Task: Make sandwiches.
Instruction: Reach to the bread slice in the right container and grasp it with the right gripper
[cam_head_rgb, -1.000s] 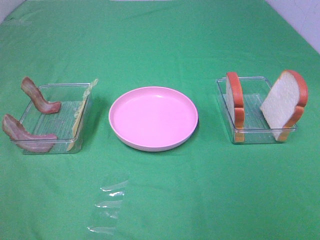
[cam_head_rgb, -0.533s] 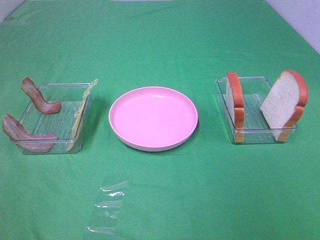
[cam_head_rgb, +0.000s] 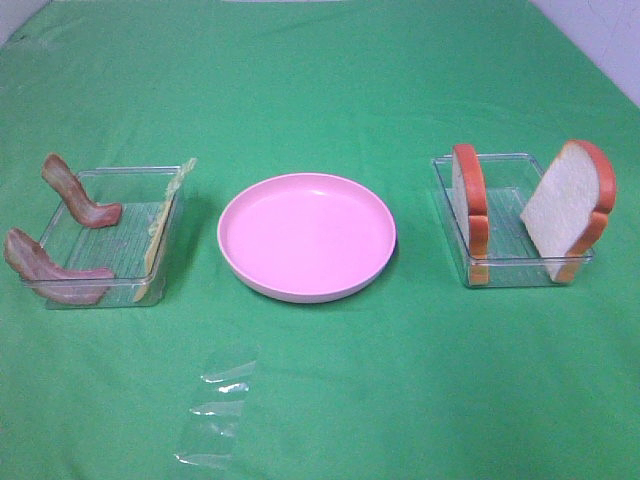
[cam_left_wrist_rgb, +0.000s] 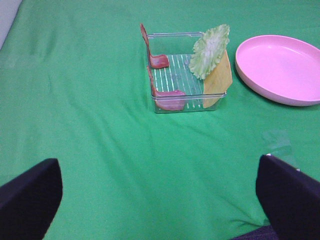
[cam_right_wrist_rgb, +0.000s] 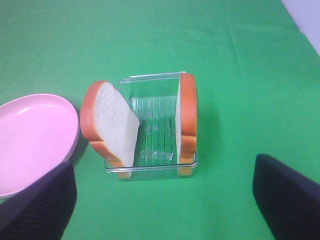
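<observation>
Ahead of the left gripper (cam_left_wrist_rgb: 160, 200), well apart, a tray (cam_left_wrist_rgb: 186, 104) holds two bacon strips (cam_left_wrist_rgb: 167, 99) along the wall away from the plate (cam_left_wrist_rgb: 280, 65). Lettuce (cam_left_wrist_rgb: 210, 50) and cheese (cam_left_wrist_rgb: 218, 82) lean on the nearer wall. Ahead of the right gripper (cam_right_wrist_rgb: 165, 200), a second tray (cam_right_wrist_rgb: 150, 172) holds two bread slices (cam_right_wrist_rgb: 115, 125) standing at opposite walls. The plate lies between the trays.

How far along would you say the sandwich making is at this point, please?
Done: nothing; the pink plate is empty. In hand: nothing; the left gripper and right gripper are both open and hold nothing. Left: everything. Both bread slices stand in the right tray; the bacon strips, lettuce and cheese sit in the left tray, none stacked.
</observation>
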